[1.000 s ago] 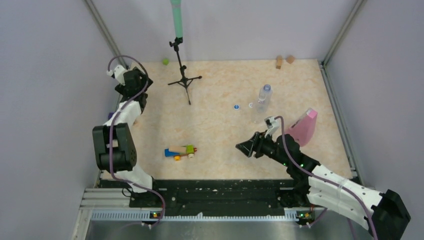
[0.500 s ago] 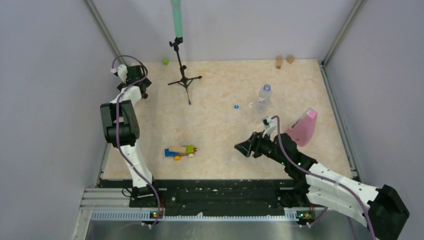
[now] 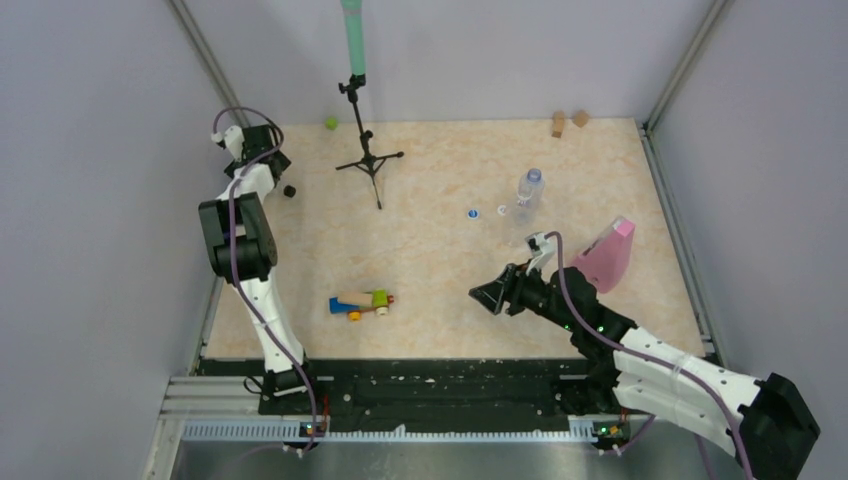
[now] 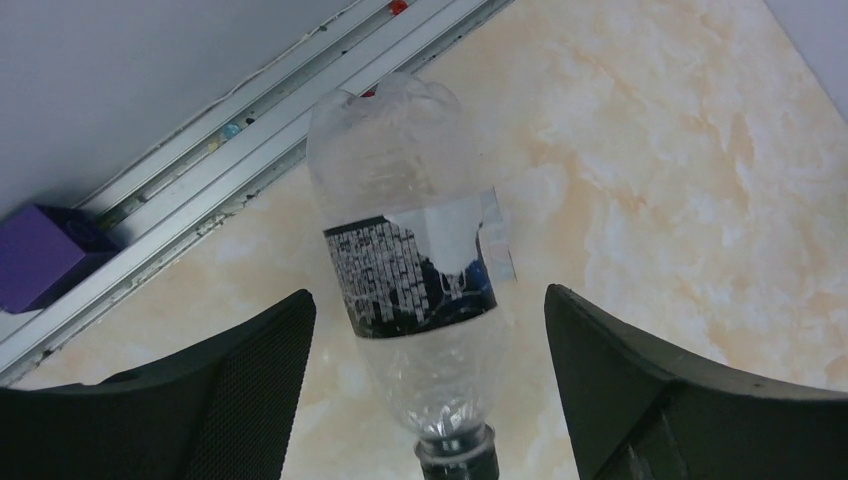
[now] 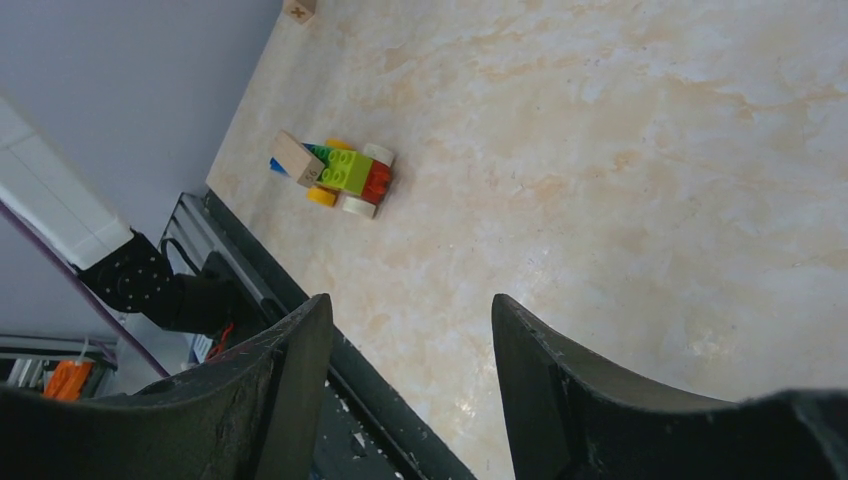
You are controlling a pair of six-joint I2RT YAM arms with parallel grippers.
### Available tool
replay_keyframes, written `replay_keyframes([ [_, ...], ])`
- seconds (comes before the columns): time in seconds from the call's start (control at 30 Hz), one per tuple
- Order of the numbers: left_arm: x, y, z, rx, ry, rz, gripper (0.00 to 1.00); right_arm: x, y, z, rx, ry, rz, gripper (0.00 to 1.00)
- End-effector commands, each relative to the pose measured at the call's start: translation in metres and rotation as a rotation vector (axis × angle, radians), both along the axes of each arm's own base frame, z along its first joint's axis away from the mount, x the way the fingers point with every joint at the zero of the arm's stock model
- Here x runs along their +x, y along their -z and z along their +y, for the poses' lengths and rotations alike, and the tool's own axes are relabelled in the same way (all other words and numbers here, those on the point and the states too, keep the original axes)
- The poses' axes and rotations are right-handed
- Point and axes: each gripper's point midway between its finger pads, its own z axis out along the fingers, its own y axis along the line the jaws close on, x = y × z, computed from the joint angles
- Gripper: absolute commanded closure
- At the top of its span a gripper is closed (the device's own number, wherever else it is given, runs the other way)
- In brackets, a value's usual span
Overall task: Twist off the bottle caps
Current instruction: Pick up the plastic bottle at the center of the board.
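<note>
A clear bottle [image 4: 415, 260] with a dark label lies on the table between my left gripper's [image 4: 428, 297] open fingers, which stand apart from it. Its black cap [image 4: 457, 460] is on and points toward the camera. In the top view the left gripper [image 3: 262, 162] is at the far left corner, and the black cap [image 3: 289, 190] shows beside it. A second clear bottle [image 3: 527, 195] stands upright at right centre. A loose blue cap [image 3: 472, 213] and a white cap [image 3: 501, 211] lie left of it. My right gripper [image 3: 485, 296] is open and empty above bare table [image 5: 411, 300].
A pink wedge [image 3: 606, 255] stands beside the right arm. A toy of coloured blocks [image 3: 360, 302] lies at front centre [image 5: 340, 172]. A small tripod [image 3: 365, 155] stands at the back. A purple block [image 4: 40, 255] sits by the left rail [image 4: 200, 200]. Tan blocks [image 3: 558, 124] lie at the back right.
My left gripper has moved down toward the table, uncovering the black cap. The right arm has barely moved.
</note>
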Motion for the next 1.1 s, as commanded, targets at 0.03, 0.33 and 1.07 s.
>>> replay_keyframes([
  [0.03, 0.010, 0.007, 0.017, -0.032, 0.011, 0.016, 0.16, 0.001, -0.027, 0.008, 0.054, -0.027, -0.069, 0.41],
  [0.33, 0.009, 0.022, 0.028, 0.029, 0.049, 0.090, 0.19, 0.004, -0.026, 0.013, 0.048, -0.036, -0.065, 0.41],
  [1.07, -0.037, -0.053, -0.091, -0.381, 0.131, -0.343, 0.66, -0.002, -0.035, 0.006, 0.070, -0.003, -0.009, 0.41],
])
